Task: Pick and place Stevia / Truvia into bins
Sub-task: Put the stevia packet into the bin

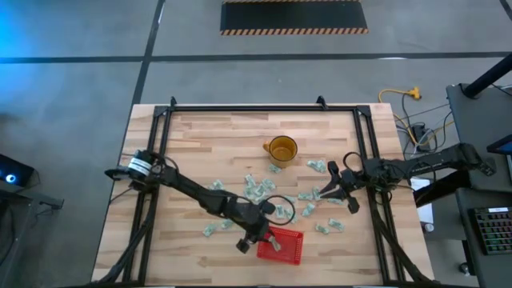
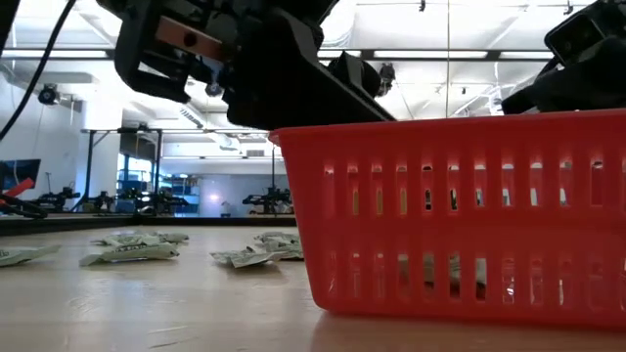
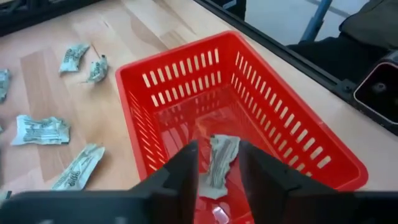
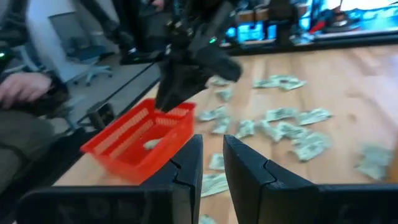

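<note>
The red mesh basket [image 1: 282, 246] stands near the table's near edge, and shows in the left wrist view [image 3: 186, 68]. My left gripper [image 1: 258, 234] hangs open just above its left end. One crumpled pale green and white packet [image 3: 217, 163] shows between and below the fingers, inside the basket; it also shows in the right wrist view [image 4: 152, 144]. Many more packets [image 1: 258, 190] lie flat on the table's middle. My right gripper [image 1: 332, 194] is open and empty over the packets at the right [image 4: 280, 130].
A translucent amber mug [image 1: 282, 149] stands beyond the packets, toward the far edge. Black frame rails [image 1: 364, 160] run along the table's sides. In the low view the basket wall [image 2: 460, 215] fills the right half. A person's hand [image 4: 25, 87] shows beyond the table.
</note>
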`<state>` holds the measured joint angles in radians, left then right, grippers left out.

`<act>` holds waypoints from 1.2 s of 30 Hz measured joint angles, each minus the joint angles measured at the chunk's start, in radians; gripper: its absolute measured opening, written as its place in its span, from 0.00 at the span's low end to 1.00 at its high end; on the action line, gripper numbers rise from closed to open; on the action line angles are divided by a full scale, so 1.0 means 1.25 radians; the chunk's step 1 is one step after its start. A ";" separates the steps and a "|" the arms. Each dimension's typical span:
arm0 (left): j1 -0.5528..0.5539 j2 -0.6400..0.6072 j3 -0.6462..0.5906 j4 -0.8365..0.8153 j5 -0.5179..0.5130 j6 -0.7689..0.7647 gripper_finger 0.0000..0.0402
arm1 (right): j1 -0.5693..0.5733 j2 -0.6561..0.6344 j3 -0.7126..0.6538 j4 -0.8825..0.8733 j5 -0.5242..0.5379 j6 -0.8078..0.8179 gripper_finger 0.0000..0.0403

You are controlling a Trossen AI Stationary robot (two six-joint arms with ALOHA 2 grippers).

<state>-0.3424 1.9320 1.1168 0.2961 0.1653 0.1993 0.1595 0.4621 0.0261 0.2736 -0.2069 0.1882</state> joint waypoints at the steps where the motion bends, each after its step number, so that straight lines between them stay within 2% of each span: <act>1: 0.000 -0.004 0.000 0.000 -0.005 0.000 0.29 | 0.008 0.005 0.000 0.009 0.000 0.002 0.14; 5: 0.000 -0.041 -0.006 -0.024 -0.020 -0.001 0.37 | 0.063 0.038 0.007 0.035 -0.001 -0.014 0.14; 9: -0.006 -0.084 -0.011 -0.099 -0.038 -0.008 0.39 | 0.146 0.100 0.051 0.014 0.037 -0.044 0.14; 14: -0.032 -0.122 -0.029 -0.125 -0.089 -0.009 0.39 | 0.273 0.228 0.142 -0.110 0.216 0.007 0.14; 18: -0.052 -0.136 -0.034 -0.157 -0.124 -0.016 0.39 | 0.381 0.366 0.233 -0.233 0.353 0.136 0.14; 22: -0.068 -0.159 -0.035 -0.221 -0.180 -0.047 0.39 | 0.471 0.521 0.361 -0.362 0.434 0.260 0.14; 30: -0.082 -0.174 -0.036 -0.394 -0.279 -0.202 0.39 | 0.559 0.815 0.668 -0.688 0.460 0.444 0.14; 33: -0.083 -0.174 -0.040 -0.426 -0.332 -0.237 0.39 | 0.573 0.908 0.768 -0.834 0.461 0.548 0.14; 36: -0.082 -0.174 -0.057 -0.432 -0.338 -0.254 0.39 | 0.590 0.986 0.847 -0.937 0.459 0.611 0.14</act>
<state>-0.4446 1.7145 1.0460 -0.2440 -0.2576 -0.1184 0.8970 1.6942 1.0846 -0.8972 0.3674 0.9515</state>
